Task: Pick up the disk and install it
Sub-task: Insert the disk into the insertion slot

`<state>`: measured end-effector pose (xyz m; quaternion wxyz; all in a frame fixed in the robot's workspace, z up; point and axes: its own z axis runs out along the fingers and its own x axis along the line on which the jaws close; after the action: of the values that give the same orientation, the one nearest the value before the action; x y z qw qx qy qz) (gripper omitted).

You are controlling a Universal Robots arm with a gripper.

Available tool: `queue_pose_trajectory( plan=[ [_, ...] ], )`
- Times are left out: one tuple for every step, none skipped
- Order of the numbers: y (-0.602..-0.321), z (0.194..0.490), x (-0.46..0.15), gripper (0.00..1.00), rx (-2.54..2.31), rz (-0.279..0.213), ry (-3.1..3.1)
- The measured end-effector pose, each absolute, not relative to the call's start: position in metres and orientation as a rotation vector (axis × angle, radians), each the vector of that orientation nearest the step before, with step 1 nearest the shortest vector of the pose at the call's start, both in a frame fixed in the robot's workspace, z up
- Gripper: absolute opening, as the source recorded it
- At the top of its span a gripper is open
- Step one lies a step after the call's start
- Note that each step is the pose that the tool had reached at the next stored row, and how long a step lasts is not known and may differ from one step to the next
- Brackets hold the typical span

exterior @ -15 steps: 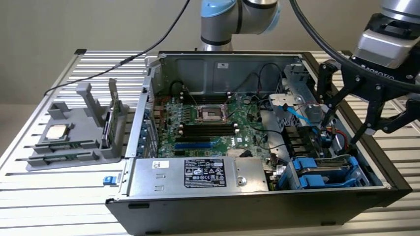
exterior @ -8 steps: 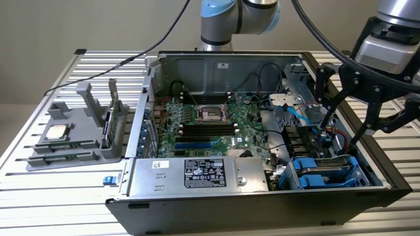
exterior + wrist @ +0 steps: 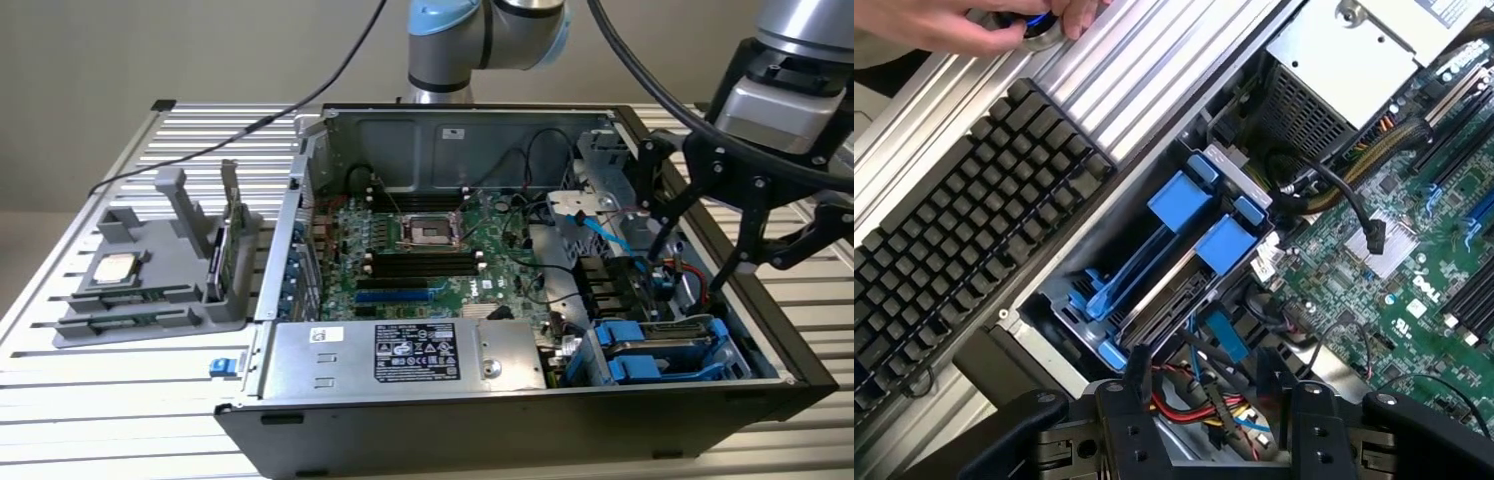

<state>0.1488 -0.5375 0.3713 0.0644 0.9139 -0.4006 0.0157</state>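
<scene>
Blue-framed disk (image 3: 663, 348) sits at 5 o'clock corner of case (image 3: 507, 430), exterior view. Gripper (image 3: 1214, 390) above, jaws wide, empty. Loose wires (image 3: 1172, 403) close; fingers might snag them.

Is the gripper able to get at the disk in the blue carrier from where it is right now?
Probably yes. The case is open on top, the gripper hangs open beside the disk, and nothing covers the disk. The red cables beside its bay could crowd the gripper.
</scene>
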Motion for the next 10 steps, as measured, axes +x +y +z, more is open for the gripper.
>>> queue_pose_trajectory(
  plan=[
    [-0.5367,0.3702,0.1487,0.55,2.759,0.048,-1.209],
    [-0.5359,0.3691,0.1487,0.55,2.759,0.048,-1.209],
    [-0.5351,0.368,0.1487,0.55,2.76,0.049,-1.209],
    [-0.5343,0.367,0.1487,0.55,2.76,0.049,-1.208],
    [-0.5337,0.3659,0.1488,0.55,2.76,0.049,-1.207],
    [-0.533,0.3649,0.1488,0.55,2.761,0.05,-1.207],
    [-0.5324,0.364,0.1488,0.55,2.762,0.05,-1.205],
    [-0.5318,0.3632,0.1487,0.55,2.763,0.051,-1.203],
    [-0.5314,0.3626,0.1488,0.55,2.765,0.051,-1.199],
    [-0.5311,0.3622,0.1487,0.55,2.767,0.052,-1.193]
  ],
)
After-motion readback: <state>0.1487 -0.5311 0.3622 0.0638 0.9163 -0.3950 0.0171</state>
